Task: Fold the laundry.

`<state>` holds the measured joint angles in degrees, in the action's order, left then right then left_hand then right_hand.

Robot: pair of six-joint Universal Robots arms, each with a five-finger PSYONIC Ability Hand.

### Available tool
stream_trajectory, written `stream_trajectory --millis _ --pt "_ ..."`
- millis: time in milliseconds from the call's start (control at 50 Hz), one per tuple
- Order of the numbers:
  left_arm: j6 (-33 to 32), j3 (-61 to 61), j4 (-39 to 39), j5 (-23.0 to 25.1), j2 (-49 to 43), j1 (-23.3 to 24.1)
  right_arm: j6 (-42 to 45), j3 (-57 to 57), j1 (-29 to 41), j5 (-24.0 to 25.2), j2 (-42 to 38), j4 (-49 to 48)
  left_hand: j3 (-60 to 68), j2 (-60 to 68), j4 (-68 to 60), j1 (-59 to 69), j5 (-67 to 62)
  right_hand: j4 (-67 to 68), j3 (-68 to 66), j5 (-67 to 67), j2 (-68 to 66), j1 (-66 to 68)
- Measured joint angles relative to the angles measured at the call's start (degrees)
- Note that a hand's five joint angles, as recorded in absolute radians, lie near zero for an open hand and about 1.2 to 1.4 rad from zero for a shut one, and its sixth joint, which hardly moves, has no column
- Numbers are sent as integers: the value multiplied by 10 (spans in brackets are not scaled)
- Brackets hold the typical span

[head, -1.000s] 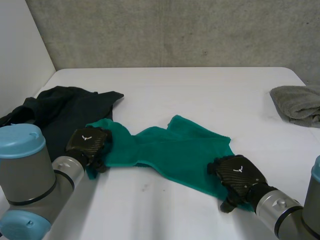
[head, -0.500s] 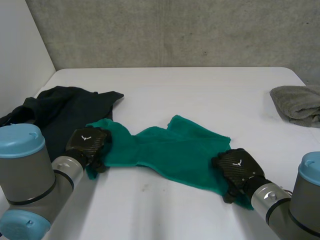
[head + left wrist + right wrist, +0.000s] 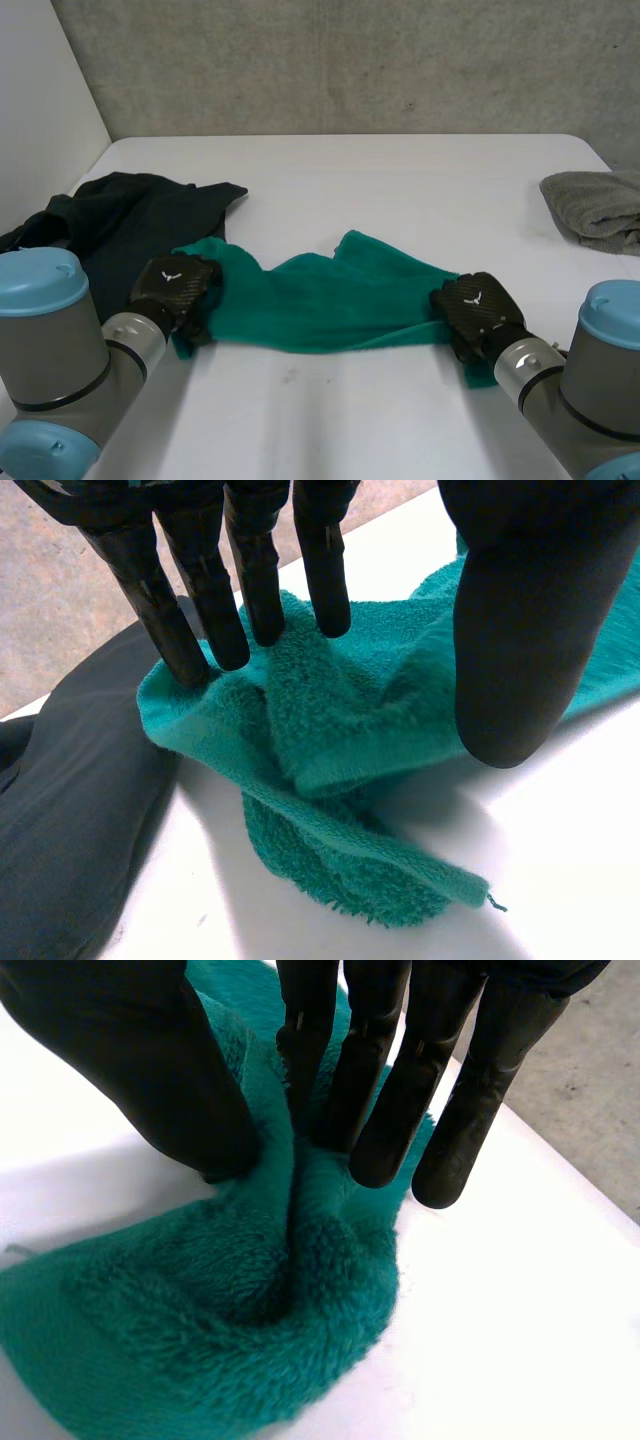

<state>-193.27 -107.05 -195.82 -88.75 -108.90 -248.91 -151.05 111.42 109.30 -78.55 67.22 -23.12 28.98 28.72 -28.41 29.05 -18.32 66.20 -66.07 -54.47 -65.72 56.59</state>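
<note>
At the towel's [image 3: 330, 300] 3 o'clock end, the right hand [image 3: 475, 310] pinches it, now nearer 12 o'clock. Left hand [image 3: 175, 285] stays pinching the 9 o'clock end.

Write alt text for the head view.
A teal towel lies stretched across a white table, the left hand pinching one end and the right hand the other. A dark garment lies beyond the left hand, and a grey towel sits at the table's right edge.
</note>
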Motion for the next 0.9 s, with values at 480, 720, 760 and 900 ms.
stream_trajectory --millis 480,720,760,900 --pt "-5 -15 -3 3 -11 3 17 -42 -57 28 89 178 26 30 -36 28 -37 20 -16 -18 -15 3" --pt "-33 -1 -42 3 -37 -1 22 -50 -73 35 87 177 383 390 -393 370 -372 20 -16 -18 -15 3" --pt "-45 -1 -45 3 -20 0 29 -61 -72 33 89 186 391 397 -401 370 -372 20 -16 -18 -15 3" --pt "-66 6 -29 7 98 10 92 -120 -71 28 154 270 391 397 -402 369 -372 20 -16 -18 -15 3"
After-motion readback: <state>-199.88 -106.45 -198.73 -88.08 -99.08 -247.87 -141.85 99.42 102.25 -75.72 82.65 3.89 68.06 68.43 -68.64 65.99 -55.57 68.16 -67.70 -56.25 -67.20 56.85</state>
